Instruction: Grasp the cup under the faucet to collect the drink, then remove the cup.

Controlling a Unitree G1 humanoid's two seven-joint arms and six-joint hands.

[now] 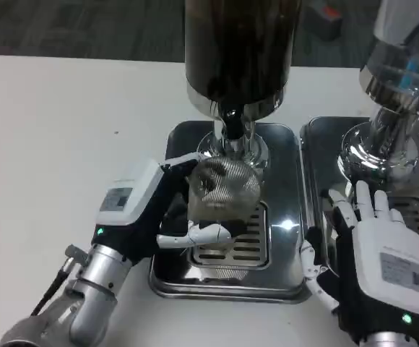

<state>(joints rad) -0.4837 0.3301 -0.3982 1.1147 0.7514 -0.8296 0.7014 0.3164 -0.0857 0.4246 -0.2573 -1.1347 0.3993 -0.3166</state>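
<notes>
Silver forearms, white-backed hands with grey labels, green lights, and white-and-black fingers (208,233).

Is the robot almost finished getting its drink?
About halfway. Done: the left hand grips the clear cup and has it on the tray right under the faucet of the dark drink dispenser. In hand: holding the cup there for the drink; I see none flowing yet. Left: filling the cup and taking it away. The right hand waits, open.

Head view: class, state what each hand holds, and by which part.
The left hand grips the clear cup around its side, under the faucet. The right hand holds nothing.
</notes>
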